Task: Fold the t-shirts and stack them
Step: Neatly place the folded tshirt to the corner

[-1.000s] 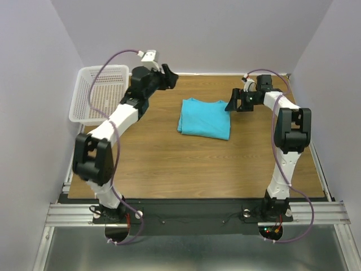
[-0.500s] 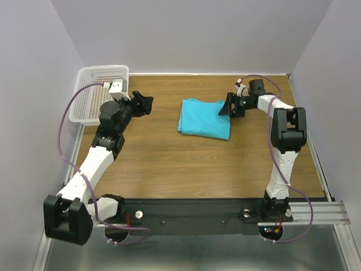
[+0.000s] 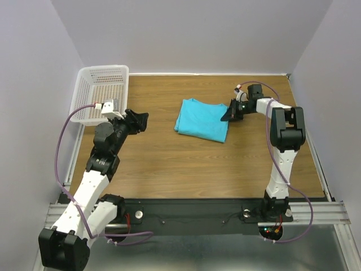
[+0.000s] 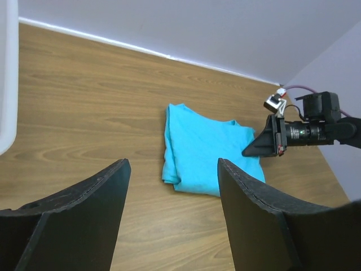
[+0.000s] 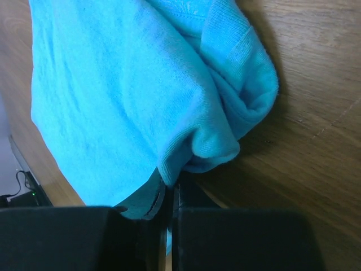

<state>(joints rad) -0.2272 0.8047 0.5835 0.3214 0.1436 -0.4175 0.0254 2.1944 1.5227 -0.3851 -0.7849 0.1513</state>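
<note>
Table [image 3: 169, 164]: brown wood-grain top w/ a white strip along the far edge, walls close on left, far and right sides. 2 items on it. Turquoise t-shirt [image 3: 200, 119], folded to a rough rectangle, lies far of ctr and slightly right, neck end toward the far side, layered fold edge on its left. Its far-right corner is bunched up, raised off the wood. White mesh basket [image 3: 101, 93] sits at far-left corner, well apart from the shirt.
</note>
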